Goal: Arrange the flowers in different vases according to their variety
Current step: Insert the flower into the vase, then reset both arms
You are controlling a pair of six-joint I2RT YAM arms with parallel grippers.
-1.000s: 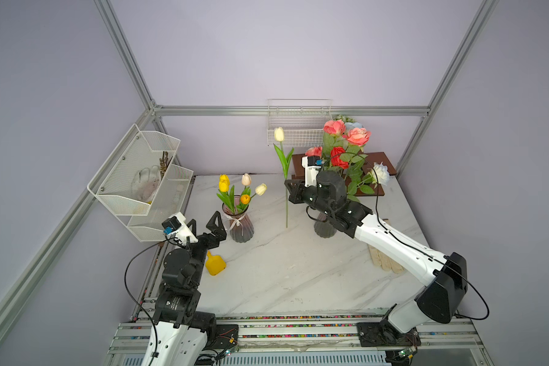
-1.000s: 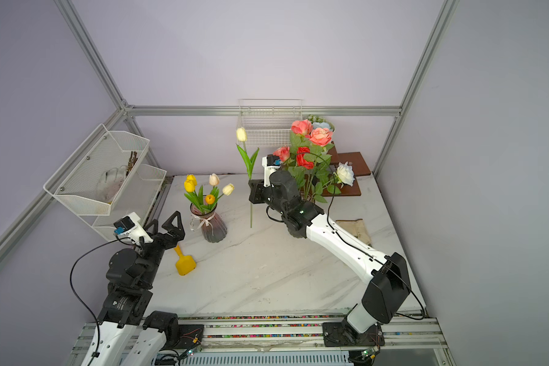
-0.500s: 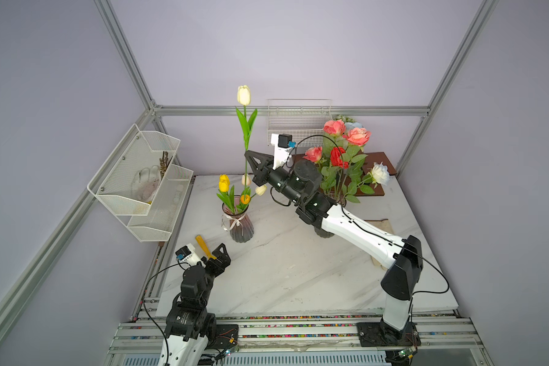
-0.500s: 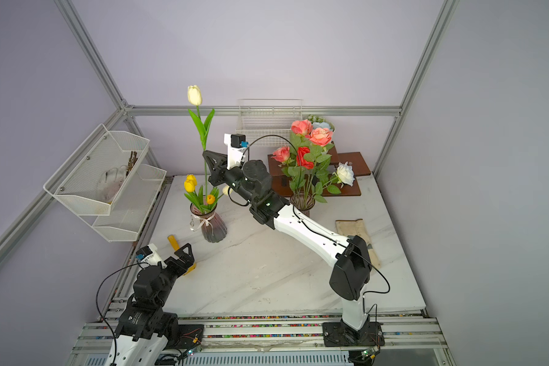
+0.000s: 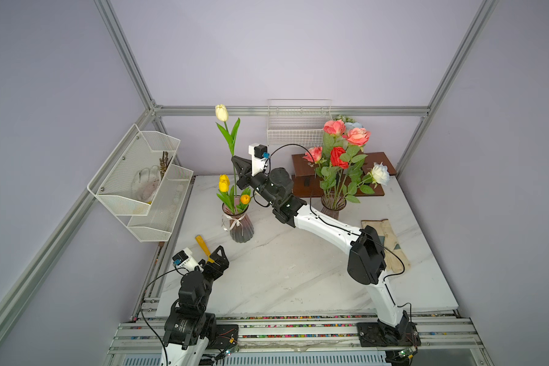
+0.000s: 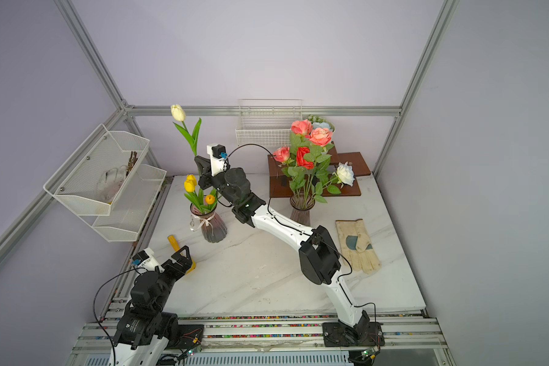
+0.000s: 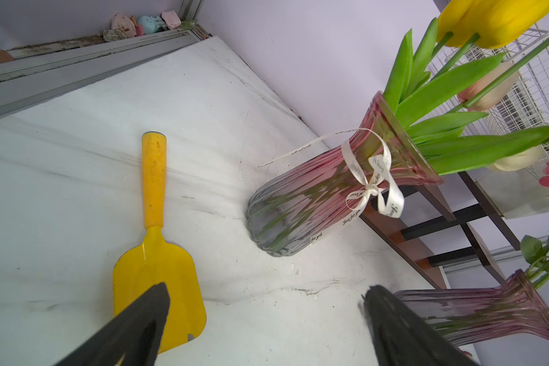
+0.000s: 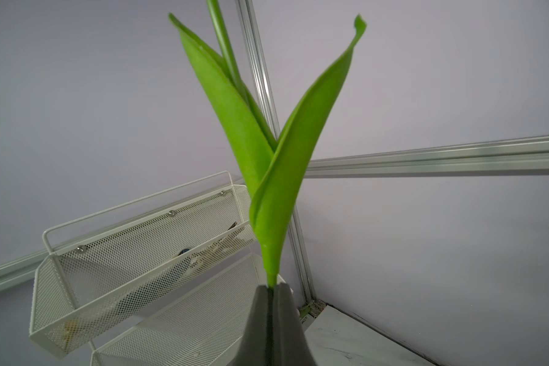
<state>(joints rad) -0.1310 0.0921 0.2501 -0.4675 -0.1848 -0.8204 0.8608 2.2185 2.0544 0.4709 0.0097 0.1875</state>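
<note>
Cream-white long-stemmed artificial tulip (image 5: 232,139): upright, high above the ribbed smoky-pink glass vase with the white ribbon bow (image 5: 241,228), which already holds yellow and orange tulips (image 5: 224,183).

Right gripper (image 8: 271,286): pressed together on the stem, just under the leaves.

Stem foot hangs near the vase mouth (inside the rim or not, cannot tell).

Step judged: adding this tulip to its own kind.

Next move calls for immediate release, letting the stem drop through the narrow neck.

Plain ribbed vase (image 5: 332,206) with roses (image 5: 338,157) stands well apart.

Left gripper (image 7: 267,288): spread wide, empty, above a yellow metal trowel (image 7: 154,221).
</note>
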